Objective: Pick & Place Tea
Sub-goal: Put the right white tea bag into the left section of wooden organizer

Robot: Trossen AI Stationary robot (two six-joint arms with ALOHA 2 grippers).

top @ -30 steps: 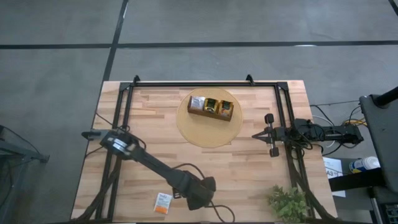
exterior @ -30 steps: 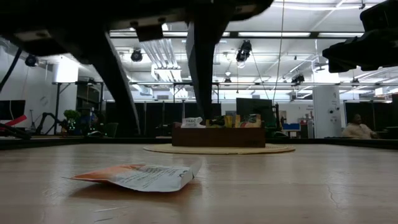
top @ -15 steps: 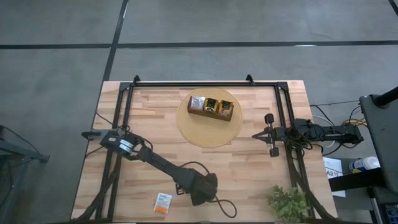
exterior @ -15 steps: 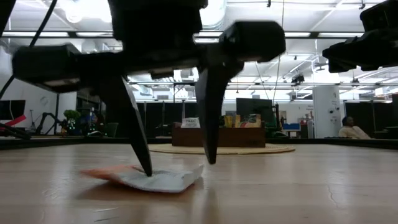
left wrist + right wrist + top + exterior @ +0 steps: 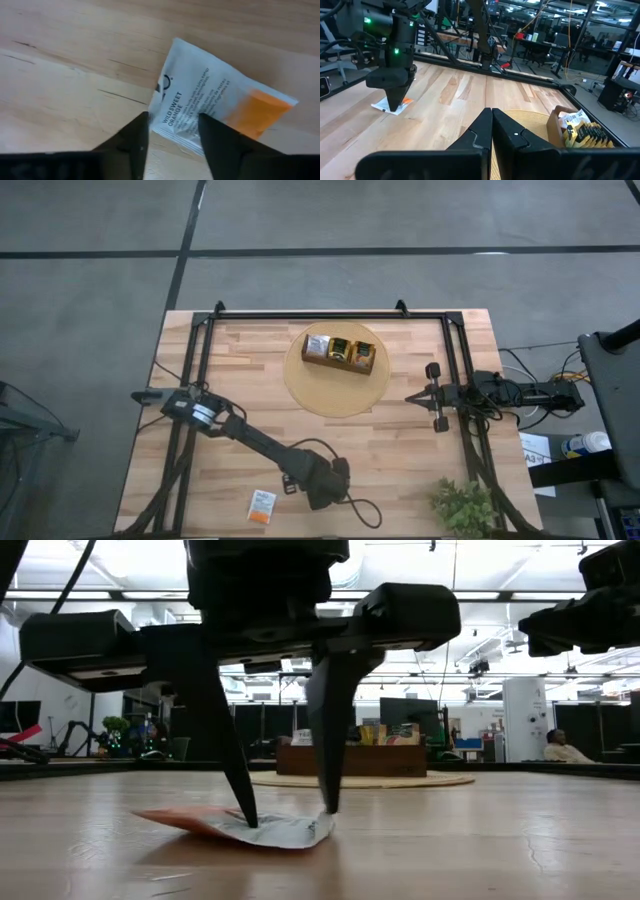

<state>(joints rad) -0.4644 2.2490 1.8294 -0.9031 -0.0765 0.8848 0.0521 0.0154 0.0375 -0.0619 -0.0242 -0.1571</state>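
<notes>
Lying flat near the bottom edge of the high view, your white-and-orange tea packet (image 5: 262, 506) reads "WILD SWEET ORANGE". Your left gripper (image 5: 288, 815) straddles its white end, jaws spread, tips touching paper. Farther up, a wooden tray (image 5: 339, 351) holding more packets sits on a round mat (image 5: 300, 385). Your right gripper (image 5: 438, 396), jaws pressed together, waits at right.

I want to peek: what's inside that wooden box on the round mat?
The wooden box holds upright tea packets: white, dark and yellow-green. What lies underneath them is hidden.
</notes>
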